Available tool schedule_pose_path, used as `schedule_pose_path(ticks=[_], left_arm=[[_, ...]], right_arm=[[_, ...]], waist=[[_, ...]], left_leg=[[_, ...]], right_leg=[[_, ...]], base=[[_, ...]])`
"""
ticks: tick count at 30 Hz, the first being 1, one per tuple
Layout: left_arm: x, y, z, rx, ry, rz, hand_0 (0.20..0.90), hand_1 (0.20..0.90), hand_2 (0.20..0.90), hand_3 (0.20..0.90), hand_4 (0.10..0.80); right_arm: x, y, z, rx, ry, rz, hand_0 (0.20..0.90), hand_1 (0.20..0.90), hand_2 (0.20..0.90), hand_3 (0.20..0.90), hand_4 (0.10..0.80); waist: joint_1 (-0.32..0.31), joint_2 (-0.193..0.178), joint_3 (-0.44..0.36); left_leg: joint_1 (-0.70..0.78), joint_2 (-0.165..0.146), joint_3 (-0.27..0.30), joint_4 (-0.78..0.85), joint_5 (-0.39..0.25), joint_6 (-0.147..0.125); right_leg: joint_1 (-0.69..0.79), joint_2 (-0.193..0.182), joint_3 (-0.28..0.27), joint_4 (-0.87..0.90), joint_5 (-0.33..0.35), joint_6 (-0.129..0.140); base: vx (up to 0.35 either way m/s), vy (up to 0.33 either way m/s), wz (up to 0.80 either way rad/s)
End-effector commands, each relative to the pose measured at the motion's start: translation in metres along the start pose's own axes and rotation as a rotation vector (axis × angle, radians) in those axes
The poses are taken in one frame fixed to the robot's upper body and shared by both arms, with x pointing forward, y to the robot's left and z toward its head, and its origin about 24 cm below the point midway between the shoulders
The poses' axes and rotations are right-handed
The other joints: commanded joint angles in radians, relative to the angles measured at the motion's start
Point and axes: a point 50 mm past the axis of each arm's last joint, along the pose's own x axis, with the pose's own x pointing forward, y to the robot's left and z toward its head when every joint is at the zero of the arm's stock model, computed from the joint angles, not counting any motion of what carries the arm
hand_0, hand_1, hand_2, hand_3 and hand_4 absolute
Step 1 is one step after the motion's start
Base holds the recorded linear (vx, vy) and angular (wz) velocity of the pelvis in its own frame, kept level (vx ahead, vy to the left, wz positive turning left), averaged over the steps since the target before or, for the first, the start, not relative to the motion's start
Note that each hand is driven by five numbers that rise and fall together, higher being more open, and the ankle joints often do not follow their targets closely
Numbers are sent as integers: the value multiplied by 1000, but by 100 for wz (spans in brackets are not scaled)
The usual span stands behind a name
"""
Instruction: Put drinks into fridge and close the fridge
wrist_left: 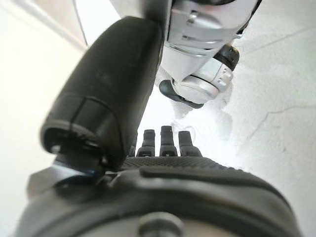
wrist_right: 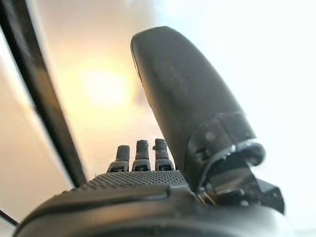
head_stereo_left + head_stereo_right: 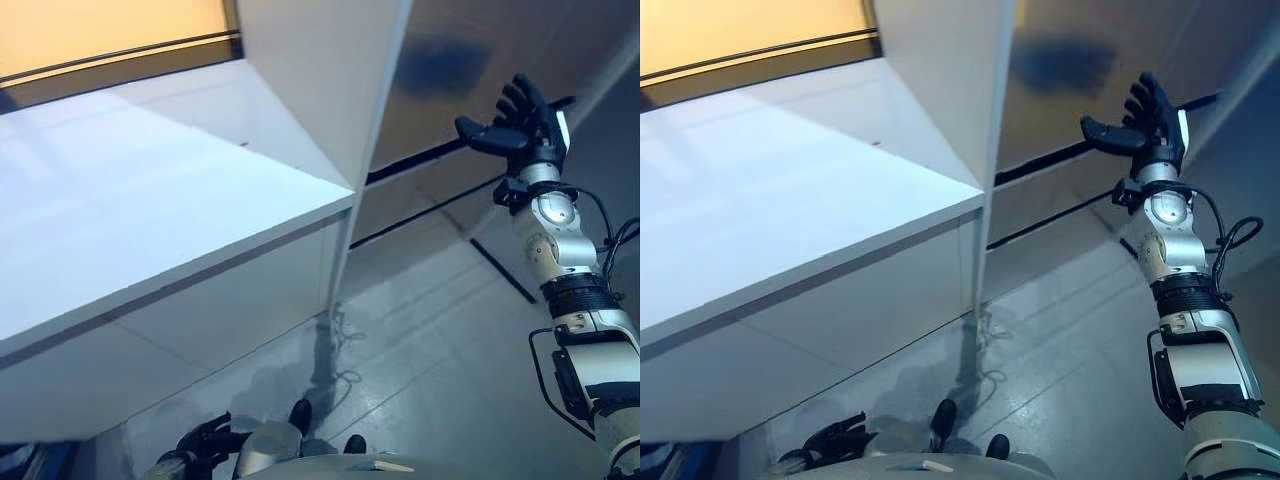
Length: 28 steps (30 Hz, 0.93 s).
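right robot hand [image 3: 1150, 125] raised open by the steel fridge door [image 3: 1090, 70]; no writing legible.

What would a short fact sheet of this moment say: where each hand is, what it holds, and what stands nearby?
Right hand: raised, open, empty, in front of the shiny steel fridge front
Left hand: low beside the robot, holding nothing, fingers relaxed
White counter top: bare where it shows
Drinks: none in sight
Fridge doors: closed as far as can be seen
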Motion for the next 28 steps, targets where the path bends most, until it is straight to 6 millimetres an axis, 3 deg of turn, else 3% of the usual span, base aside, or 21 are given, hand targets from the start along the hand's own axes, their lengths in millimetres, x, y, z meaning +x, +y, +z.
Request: schedule_pose_path(ticks=[1,5,6,8,9,10,11,12,14,15,17,19,20,22,24,27,28], left_arm=[[4,-9,1,34,5,-41,900,900,900,900,800],[6,-14,7,26,-5,-54,900,900,900,900,800],[7,-17,11,25,-12,-62,900,900,900,900,800],[8,-20,12,17,-17,-67,900,900,900,900,800],[8,-24,14,8,-23,-76,900,900,900,900,800],[9,-25,14,4,-24,-77,900,900,900,900,800],[9,-28,14,-5,-27,-83,900,900,900,900,800],[9,-29,14,-6,-27,-84,900,900,900,900,800],[9,-34,13,-23,-28,-84,900,900,900,900,800],[9,-34,13,-23,-28,-84,900,900,900,900,800],[10,-34,13,-40,-25,-80,900,900,900,900,800],[9,-31,12,-41,-19,-76,900,900,900,900,800],[9,-31,11,-41,-18,-75,900,900,900,900,800],[9,-29,9,-37,-11,-71,900,900,900,900,800],[9,-26,5,-36,-3,-63,900,900,900,900,800],[8,-23,0,-39,2,-52,900,900,900,900,800],[7,-23,-2,-39,4,-53,900,900,900,900,800]], right_arm=[[1,-33,71,-43,-336,-128,900,900,900,900,800],[-17,-52,50,-11,-299,-242,900,900,900,900,800],[-27,-59,31,1,-242,-288,900,900,900,900,800],[-35,-62,13,16,-181,-308,900,900,900,900,800],[-47,-70,-13,51,-83,-326,900,900,900,900,800],[-52,-72,-21,64,-58,-332,900,900,900,900,800],[-64,-79,-43,88,26,-357,900,900,900,900,800],[-67,-81,-47,89,45,-364,900,900,900,900,800],[-106,-97,-104,123,296,-437,900,900,900,900,800],[-106,-98,-104,123,297,-438,900,900,900,900,800],[-159,-103,-160,137,586,-479,900,900,900,900,800],[-195,-108,-187,122,746,-502,900,900,900,900,800],[-201,-109,-191,122,771,-503,900,900,900,900,800],[-233,-108,-210,84,906,-484,900,900,900,900,800],[-276,-97,-229,44,1079,-437,900,900,900,900,800],[-328,-85,-243,-11,1304,-343,900,900,900,900,800],[-336,-83,-244,-11,1341,-325,900,900,900,900,800]], waist=[[-48,-4,-131],[-89,1,-144],[-107,4,-145],[-119,7,-147],[-132,10,-148],[-135,12,-148],[-141,15,-150],[-142,16,-150],[-148,20,-150],[-148,20,-150],[-150,22,-146],[-148,23,-145],[-147,23,-145],[-142,23,-143],[-135,24,-142],[-130,27,-140],[-128,28,-140]], left_leg=[[52,13,93,-36,-90,-10],[53,25,129,-49,-90,-18],[55,29,146,-48,-94,-18],[58,31,160,-47,-97,-18],[62,34,176,-45,-102,-18],[63,34,181,-44,-103,-17],[67,36,191,-44,-106,-18],[67,36,192,-44,-106,-18],[73,37,204,-43,-111,-17],[74,37,204,-43,-111,-17],[78,37,207,-44,-112,-17],[82,37,207,-45,-113,-15],[82,37,206,-45,-113,-15],[84,36,201,-46,-114,-13],[87,36,195,-48,-111,-11],[91,36,187,-49,-109,-9],[92,36,185,-49,-109,-9]], right_leg=[[-30,-30,86,-57,106,66],[-33,-23,101,-73,110,65],[-36,-21,110,-74,110,63],[-38,-18,117,-74,110,62],[-37,-16,123,-75,109,60],[-37,-16,124,-75,109,59],[-36,-14,126,-76,108,58],[-35,-13,127,-76,108,58],[-30,-10,125,-82,109,56],[-30,-10,125,-83,109,56],[-25,-7,120,-86,109,54],[-20,-5,118,-89,107,52],[-19,-4,118,-89,107,52],[-15,-2,115,-93,107,51],[-10,1,112,-93,106,49],[-4,4,108,-92,102,48],[-2,4,106,-92,102,47]], base=[[-45,-40,-27],[-47,-33,-27],[-63,-39,-18],[-41,-29,-14],[-20,-19,-20],[-19,-25,-27],[-5,-13,-17],[-3,-19,-19],[2,-24,-17],[0,-32,-23],[0,-39,-14],[4,-20,0],[7,-33,0],[6,-44,1],[6,-44,1],[-1,-24,0],[0,0,0]])
